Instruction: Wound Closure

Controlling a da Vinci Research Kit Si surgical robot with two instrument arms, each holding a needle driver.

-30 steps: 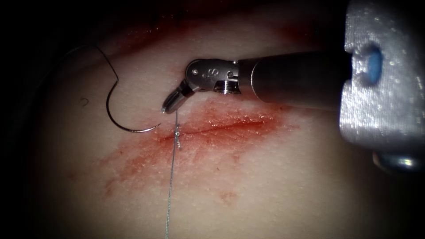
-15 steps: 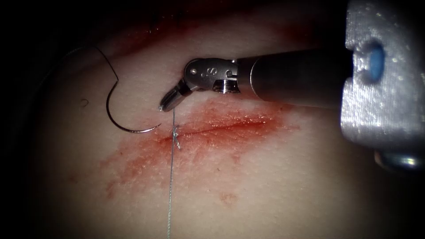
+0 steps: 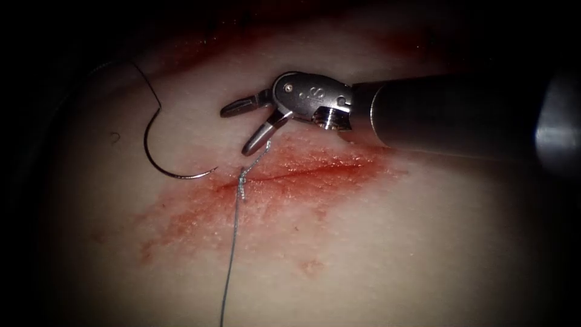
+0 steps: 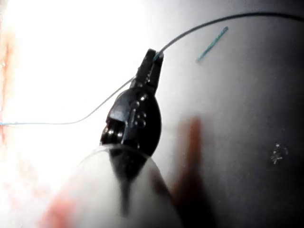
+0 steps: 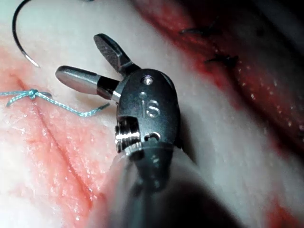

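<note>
Right claw (image 3: 245, 128) newly open, empty.

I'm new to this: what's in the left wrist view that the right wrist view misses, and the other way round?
Left wrist view: the left claw, shut on the thread, with a short cut end of thread nearby. Right wrist view: the right claw, open and holding nothing, the knot at the cut, and the needle lying free on the tissue, not in it. Shared: the thread and the tissue.
</note>
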